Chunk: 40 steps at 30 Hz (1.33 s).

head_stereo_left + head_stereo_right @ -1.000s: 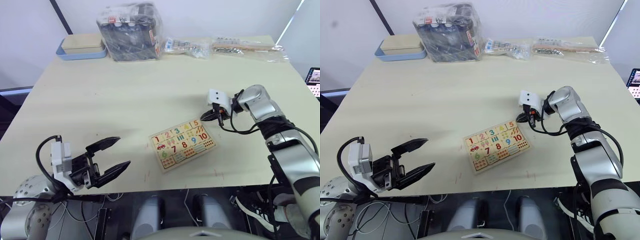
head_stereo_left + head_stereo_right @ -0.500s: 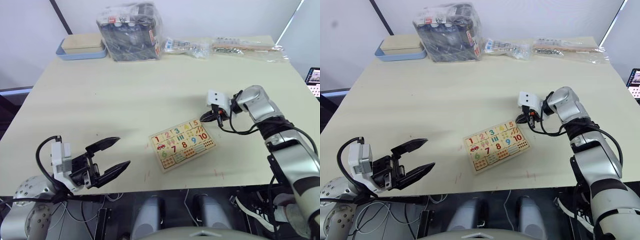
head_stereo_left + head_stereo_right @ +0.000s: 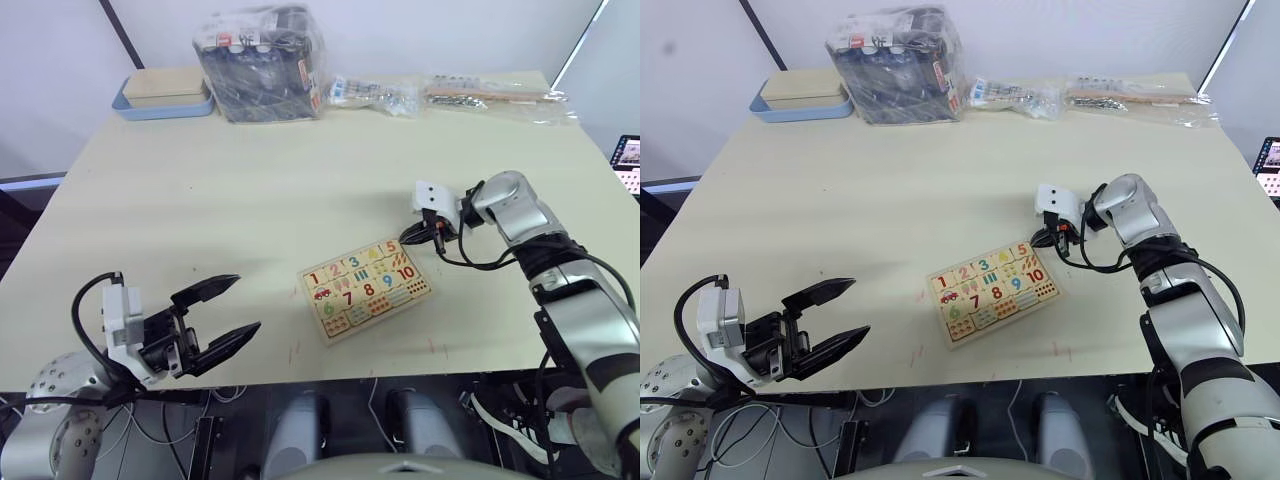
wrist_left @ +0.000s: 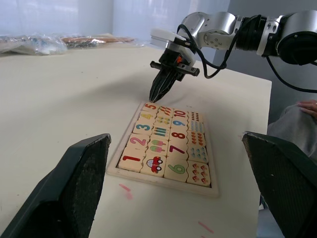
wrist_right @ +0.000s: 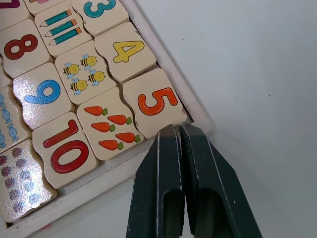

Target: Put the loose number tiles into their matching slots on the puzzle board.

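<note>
Right wrist view has the right pincer with its fingers pressed together, tips poised at the corner of the puzzle board right by the 5 tile. That tile sits in its slot at the end of the top row, next to the 4 tile, and tiles 1 through 5 all lie seated along that row. The board rests flat on the worktop, near its front edge. Over at the front left corner, the left pincer hangs with fingers spread wide, holding nothing, well apart from the board.
</note>
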Motion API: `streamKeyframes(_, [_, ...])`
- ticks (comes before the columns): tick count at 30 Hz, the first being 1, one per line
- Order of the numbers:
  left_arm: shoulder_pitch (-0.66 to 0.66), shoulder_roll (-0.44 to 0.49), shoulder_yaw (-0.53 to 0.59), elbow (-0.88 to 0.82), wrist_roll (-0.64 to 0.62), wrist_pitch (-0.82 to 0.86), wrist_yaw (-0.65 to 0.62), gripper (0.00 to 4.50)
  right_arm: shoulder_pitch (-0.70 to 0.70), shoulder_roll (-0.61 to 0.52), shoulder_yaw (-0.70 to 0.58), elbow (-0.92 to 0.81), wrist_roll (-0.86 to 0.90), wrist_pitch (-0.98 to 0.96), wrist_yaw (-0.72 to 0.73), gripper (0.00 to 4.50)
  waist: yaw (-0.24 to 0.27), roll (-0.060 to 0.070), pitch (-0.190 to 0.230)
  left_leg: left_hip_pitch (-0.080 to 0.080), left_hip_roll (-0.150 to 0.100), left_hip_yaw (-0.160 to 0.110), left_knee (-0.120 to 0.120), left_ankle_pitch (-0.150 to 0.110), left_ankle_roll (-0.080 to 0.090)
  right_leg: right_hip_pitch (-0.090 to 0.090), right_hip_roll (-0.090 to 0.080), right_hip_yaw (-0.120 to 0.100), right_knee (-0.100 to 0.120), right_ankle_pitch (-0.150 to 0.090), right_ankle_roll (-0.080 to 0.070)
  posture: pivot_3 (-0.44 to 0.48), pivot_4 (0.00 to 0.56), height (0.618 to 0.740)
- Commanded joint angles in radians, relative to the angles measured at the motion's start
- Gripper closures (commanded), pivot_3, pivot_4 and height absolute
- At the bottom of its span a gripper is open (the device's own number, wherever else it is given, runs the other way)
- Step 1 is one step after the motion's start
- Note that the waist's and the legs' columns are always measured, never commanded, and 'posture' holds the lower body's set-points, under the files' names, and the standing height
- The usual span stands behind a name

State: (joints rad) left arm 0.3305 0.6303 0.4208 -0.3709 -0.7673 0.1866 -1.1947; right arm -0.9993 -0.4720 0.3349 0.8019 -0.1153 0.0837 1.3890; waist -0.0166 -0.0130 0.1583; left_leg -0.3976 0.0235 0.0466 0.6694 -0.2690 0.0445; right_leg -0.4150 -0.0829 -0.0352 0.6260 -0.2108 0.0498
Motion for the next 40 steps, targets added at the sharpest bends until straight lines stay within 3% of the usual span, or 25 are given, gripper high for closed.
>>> streamKeyframes(1, [0.008, 0.003, 0.002, -0.03, 0.001, -0.008, 0.006, 0.0, 0.019, -0.026, -0.041, -0.057, 0.038, -0.009, 0.013, 4.39, 0.001, 0.0, 0.0, 0.0, 0.0, 0.0, 0.0, 0.0, 0.0, 0.0, 0.0, 0.0, 0.0, 0.0, 0.0, 0.0, 0.15, 0.74])
streamKeyframes(6, [0.019, -0.004, -0.009, -0.017, 0.025, -0.009, 0.018, 0.0, 0.094, -0.06, -0.092, -0.167, 0.106, 0.031, 0.02, 4.39, 0.002, 0.0, 0.0, 0.0, 0.0, 0.0, 0.0, 0.0, 0.0, 0.0, 0.0, 0.0, 0.0, 0.0, 0.0, 0.0, 0.15, 0.74])
streamKeyframes(14, [0.04, -0.021, -0.017, 0.031, 0.067, -0.018, 0.052, 0.0, 0.396, -0.166, -0.284, -0.51, 0.288, 0.152, -0.054, 4.39, 0.008, 0.0, 0.0, 0.0, 0.0, 0.0, 0.0, -0.002, 0.004, 0.001, -0.001, 0.0, -0.001, 0.0, 0.0, 0.0, 0.15, 0.74])
streamKeyframes(17, [0.053, -0.025, -0.019, 0.057, 0.084, -0.022, 0.058, 0.0, 0.537, -0.205, -0.362, -0.639, 0.35, 0.17, -0.084, 3.5, 0.005, 0.0, 0.0, 0.001, 0.0, 0.0, 0.001, -0.002, 0.004, 0.001, 0.0, 0.0, 0.0, -0.002, -0.003, 0.0, 0.15, 0.74])
streamKeyframes(20, [0.064, -0.027, -0.017, 0.071, 0.095, -0.029, 0.063, 0.0, 0.632, -0.232, -0.419, -0.722, 0.386, 0.19, -0.118, 2.26, 0.008, -0.001, -0.001, 0.001, 0.001, -0.001, 0.0, -0.003, 0.004, 0.002, 0.0, 0.0, 0.0, -0.002, -0.003, 0.0, 0.15, 0.74])
streamKeyframes(23, [0.078, -0.03, -0.01, 0.08, 0.101, -0.034, 0.077, 0.0, 0.76, -0.267, -0.502, -0.812, 0.438, 0.223, -0.153, 0.62, 0.009, -0.001, -0.001, 0.001, 0.0, 0.0, 0.001, -0.003, 0.005, 0.002, -0.001, 0.0, 0.0, -0.002, -0.003, 0.0, 0.15, 0.74])
streamKeyframes(25, [0.091, -0.03, -0.003, 0.09, 0.103, -0.016, 0.097, 0.0, 0.857, -0.284, -0.575, -0.87, 0.469, 0.235, -0.182, 0.03, 0.02, -0.002, -0.001, 0.001, 0.0, -0.001, 0.001, -0.003, 0.005, 0.002, -0.001, 0.0, 0.0, -0.002, -0.003, 0.0, 0.15, 0.74])
streamKeyframes(32, [0.126, -0.036, -0.003, 0.094, 0.129, -0.013, 0.149, 0.0, 1.082, -0.285, -0.718, -1.008, 0.536, 0.258, -0.271, 0.03, 0.03, -0.002, -0.002, 0.001, 0.001, -0.001, 0.001, -0.003, 0.005, 0.002, 0.0, 0.0, 0.0, -0.002, -0.002, 0.0, 0.15, 0.74])
streamKeyframes(40, [0.107, -0.043, -0.031, 0.112, 0.181, -0.015, 0.197, 0.0, 1.137, -0.28, -0.718, -1.014, 0.557, 0.242, -0.314, 0.03, 0.03, -0.003, -0.002, 0.001, 0.001, -0.001, 0.001, -0.003, 0.005, 0.001, 0.0, 0.0, 0.0, -0.002, -0.003, 0.0, 0.15, 0.74])
